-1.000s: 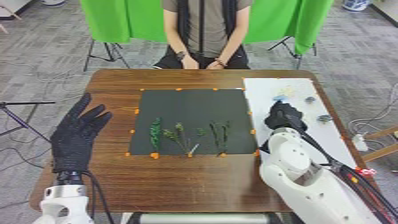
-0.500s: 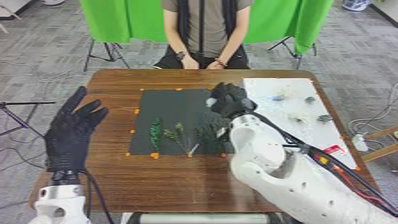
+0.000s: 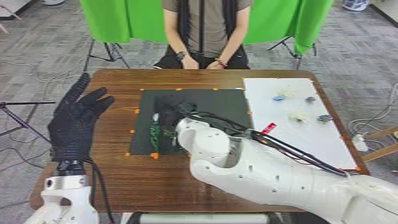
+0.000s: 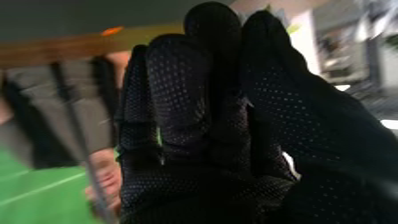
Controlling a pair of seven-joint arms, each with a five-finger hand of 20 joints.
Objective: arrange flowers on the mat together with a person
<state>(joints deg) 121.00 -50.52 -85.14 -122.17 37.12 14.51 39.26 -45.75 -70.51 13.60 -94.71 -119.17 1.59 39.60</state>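
Fingers (image 4: 178,75) of the right hand (image 3: 185,107): narrow, nearly straight, thumb pressed up against them, pinching a pale flower (image 3: 155,117). Exact grip point hidden by the glove. Flower is at the hand's left edge, over the left half of the dark mat (image 3: 222,102). Can't tell if it touches the mat.

Green sprig (image 3: 154,137) lies on the mat, near-left part, just on the near side of the pale flower. Right arm (image 3: 258,170) crosses the near-right part of the mat and hides what's under it.

Orange tape (image 3: 155,155) bits sit along the mat's edges. White sheet (image 3: 329,150) is just beside the mat, to its right, on the same brown worktop (image 3: 240,187). Four blooms on it, apart from each other, far half: blue one (image 3: 278,98), small grey-blue one (image 3: 310,100), cream one (image 3: 298,118), darker blue-grey one (image 3: 324,118).

Left hand (image 3: 75,122): fingers spread and relaxed, nothing in it, left of the mat, well apart from the flowers.
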